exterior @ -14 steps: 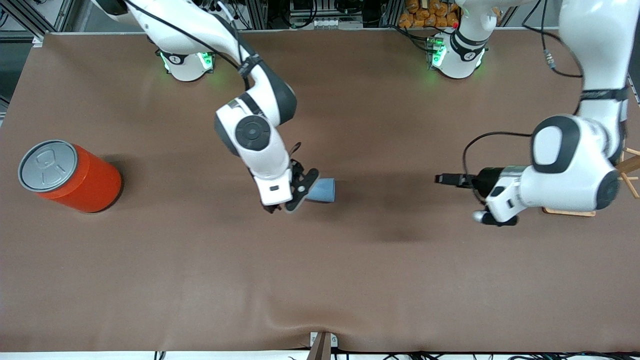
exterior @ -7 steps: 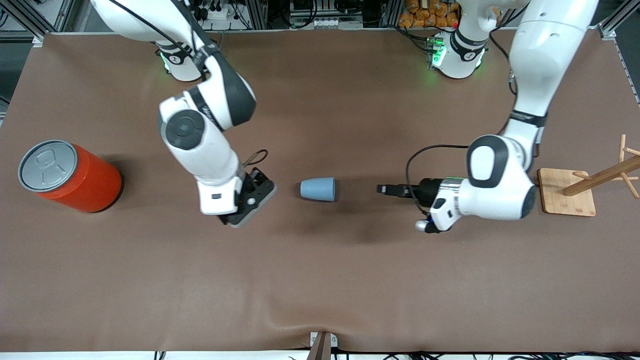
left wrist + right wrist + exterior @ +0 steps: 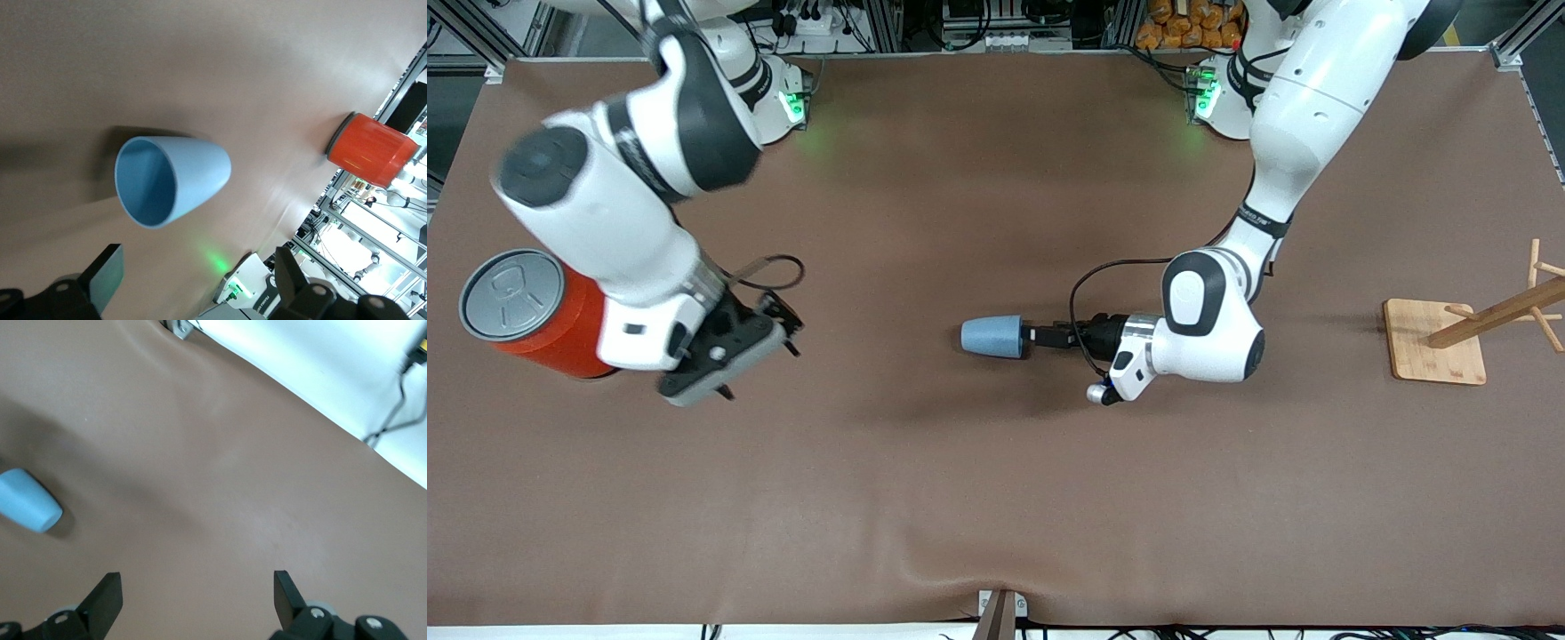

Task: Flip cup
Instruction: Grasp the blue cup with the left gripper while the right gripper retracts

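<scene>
The light-blue cup lies on its side at mid-table, its mouth toward the left arm's end. In the left wrist view the cup shows its darker blue inside, facing the camera. My left gripper is still above the table, short of the cup's mouth, and open; its fingertips are still well away from the rim, and nothing is between them. My right gripper is open and empty, up beside the orange can. The right wrist view has its open gripper and the cup off to one side.
A big orange can with a grey pull-tab lid stands at the right arm's end, also in the left wrist view. A wooden rack on a square base stands at the left arm's end.
My right gripper has drawn away from the cup toward the orange can. My left gripper has come down through the air toward the cup's mouth. The cup has not moved.
</scene>
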Robot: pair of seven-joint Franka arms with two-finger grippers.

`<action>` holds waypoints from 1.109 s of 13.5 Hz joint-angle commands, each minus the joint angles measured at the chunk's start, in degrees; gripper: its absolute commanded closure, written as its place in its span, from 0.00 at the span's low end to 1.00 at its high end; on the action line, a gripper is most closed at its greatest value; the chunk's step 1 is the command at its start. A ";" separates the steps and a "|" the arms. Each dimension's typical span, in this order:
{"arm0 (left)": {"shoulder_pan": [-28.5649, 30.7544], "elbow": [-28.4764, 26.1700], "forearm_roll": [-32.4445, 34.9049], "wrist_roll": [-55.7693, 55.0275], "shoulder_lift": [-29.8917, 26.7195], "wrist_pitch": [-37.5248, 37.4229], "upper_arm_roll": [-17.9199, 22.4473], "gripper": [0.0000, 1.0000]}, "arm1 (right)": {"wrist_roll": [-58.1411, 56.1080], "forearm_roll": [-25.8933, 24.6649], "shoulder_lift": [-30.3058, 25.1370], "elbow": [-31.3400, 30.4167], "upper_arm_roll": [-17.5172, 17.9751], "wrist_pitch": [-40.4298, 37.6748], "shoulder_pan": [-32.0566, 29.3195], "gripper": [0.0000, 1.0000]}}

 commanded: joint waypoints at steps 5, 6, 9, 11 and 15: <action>-1.18 0.66 -1.71 1.97 2.42 5.15 0.19 0.00 | 1.75 3.26 -5.16 4.67 0.74 -16.45 -10.24 0.00; -1.96 0.57 -1.80 2.06 2.77 5.68 0.19 0.00 | 1.75 3.35 -5.08 4.77 0.83 -16.30 -12.25 0.00; -3.20 0.66 -5.12 2.06 3.56 7.17 0.27 0.00 | 1.67 10.18 -4.55 4.51 0.83 -16.38 -17.01 0.00; -3.99 0.57 -7.59 4.25 4.35 7.96 0.19 0.00 | 1.67 10.29 -4.55 4.41 0.83 -16.21 -17.63 0.00; -3.99 0.57 -9.97 6.63 6.11 7.97 0.19 0.26 | 1.67 10.20 -5.51 2.92 0.83 -18.58 -18.87 0.00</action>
